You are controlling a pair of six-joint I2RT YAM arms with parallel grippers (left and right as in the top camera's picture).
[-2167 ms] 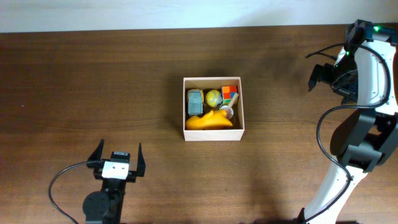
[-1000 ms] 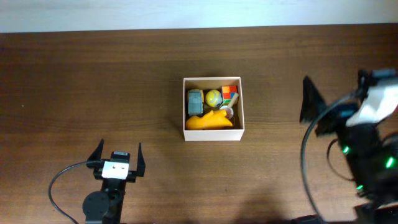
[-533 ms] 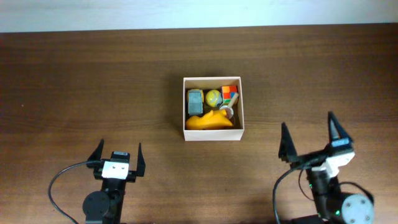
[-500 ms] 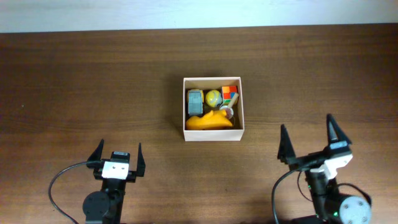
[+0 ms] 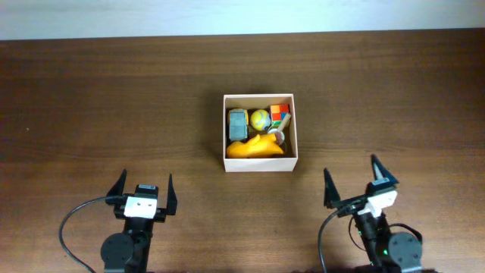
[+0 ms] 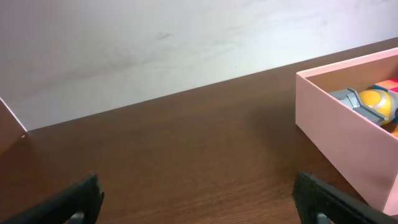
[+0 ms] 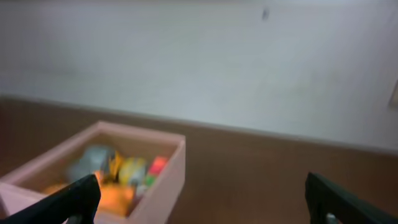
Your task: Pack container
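Observation:
The container (image 5: 260, 164) is a square white-walled box at the table's middle. It holds a grey toy (image 5: 238, 121), a yellow ball (image 5: 260, 119), a multicoloured cube (image 5: 280, 115) and an orange toy (image 5: 256, 147). It shows at the right of the left wrist view (image 6: 339, 118) and at the left of the blurred right wrist view (image 7: 163, 186). My left gripper (image 5: 143, 189) is open and empty at the front left. My right gripper (image 5: 354, 186) is open and empty at the front right.
The brown wooden table (image 5: 114, 98) runs to a white wall (image 5: 227, 15) at the back. Black cables (image 5: 72, 224) loop beside the left arm's base at the front edge.
The right arm has swung from the right edge to the front right of the table, its open gripper now higher and facing the box. The left arm has not moved.

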